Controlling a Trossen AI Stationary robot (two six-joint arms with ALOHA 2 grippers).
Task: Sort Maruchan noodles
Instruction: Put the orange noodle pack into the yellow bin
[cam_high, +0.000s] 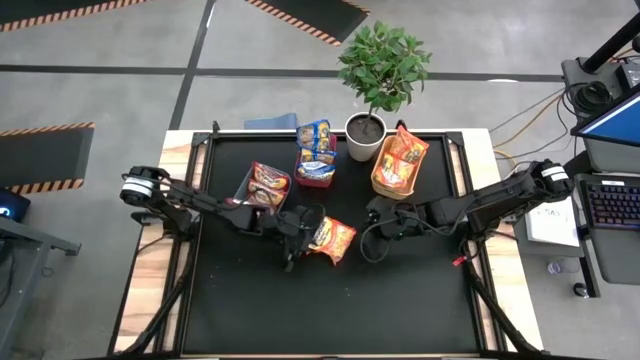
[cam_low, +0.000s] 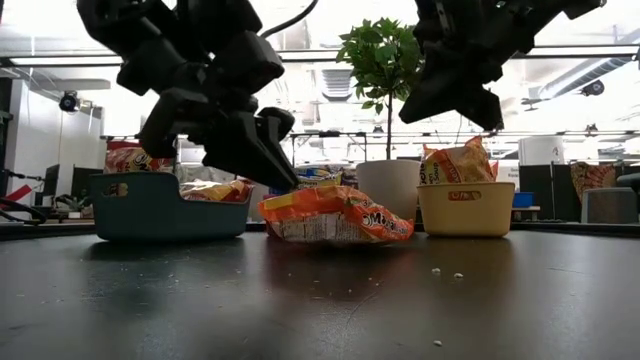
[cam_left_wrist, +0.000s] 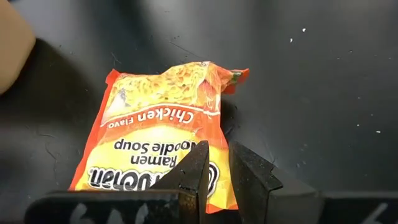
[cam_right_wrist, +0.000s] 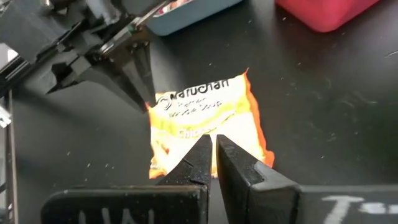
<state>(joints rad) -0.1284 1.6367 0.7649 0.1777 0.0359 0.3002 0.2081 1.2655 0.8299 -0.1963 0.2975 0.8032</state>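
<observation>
A black mat covers the table, with a potted plant at twelve o'clock. Three bins line the far edge: teal at eleven, red at twelve, cream at one, each already holding packets. One orange-yellow Maruchan packet lies flat at centre. The left gripper, fingers nearly together, hovers at its nine o'clock edge; the right gripper, fingers together and empty, waits at three. Next likely comes pinching the packet's edge for the cream bin.

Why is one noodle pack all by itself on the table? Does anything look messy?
One orange chicken noodle packet lies loose on the black table, outside the bins, at the left gripper. It simply has not been sorted yet. Small white crumbs dot the table near it. Nothing looks torn.
</observation>
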